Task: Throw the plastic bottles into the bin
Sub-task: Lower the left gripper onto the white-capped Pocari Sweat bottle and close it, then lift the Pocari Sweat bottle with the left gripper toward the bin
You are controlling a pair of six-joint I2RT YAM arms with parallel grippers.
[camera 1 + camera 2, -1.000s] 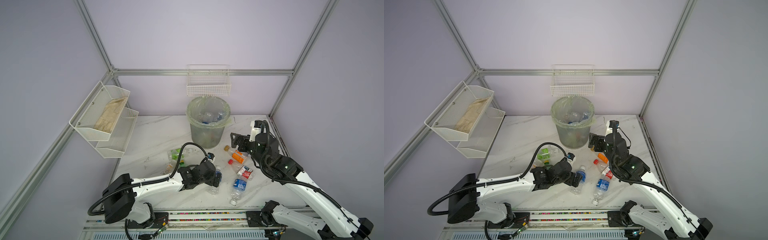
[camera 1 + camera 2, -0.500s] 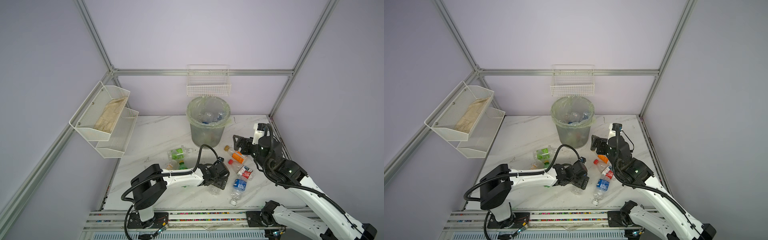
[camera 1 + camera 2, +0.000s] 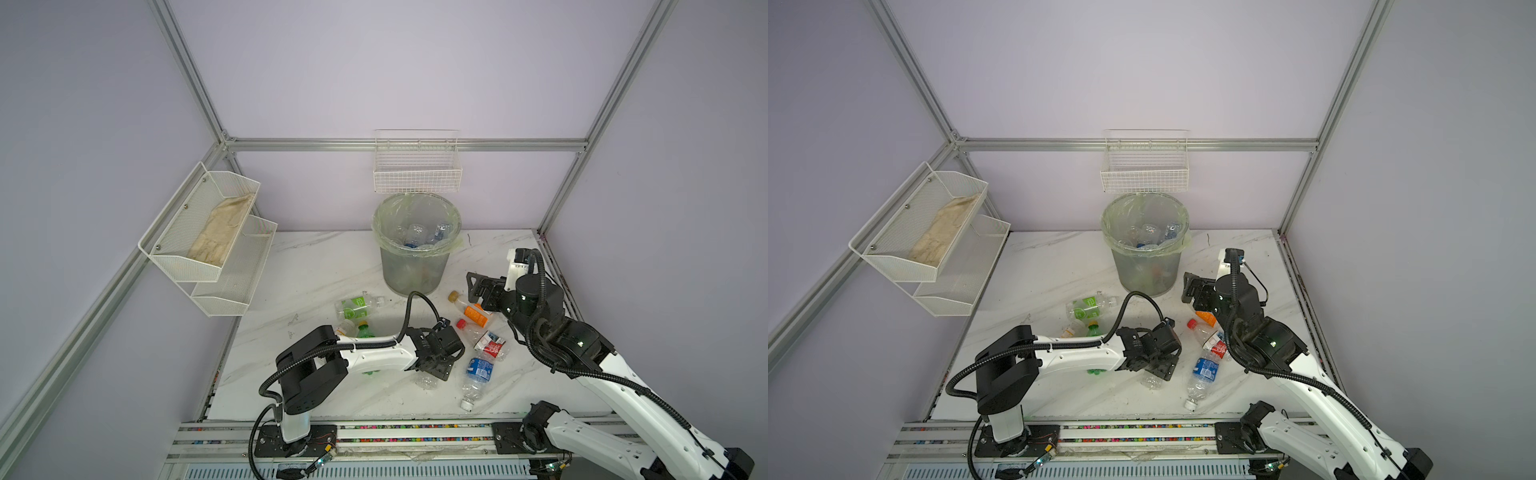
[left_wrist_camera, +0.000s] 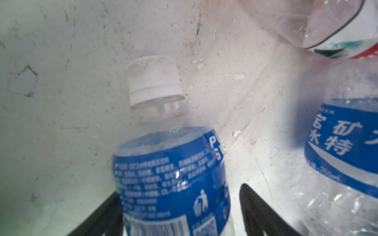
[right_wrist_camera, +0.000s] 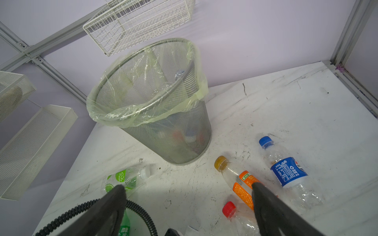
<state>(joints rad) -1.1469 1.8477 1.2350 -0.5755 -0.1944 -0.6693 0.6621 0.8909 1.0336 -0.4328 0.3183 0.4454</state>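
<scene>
Blue-labelled clear bottle with a white cap lies on the marble table at its near side, between the fingers of the left gripper, which stand mostly open with a gap showing at one side. Right gripper hangs spread wide over the orange-labelled bottle, just right of the bin at the far middle, which holds several bottles
</scene>
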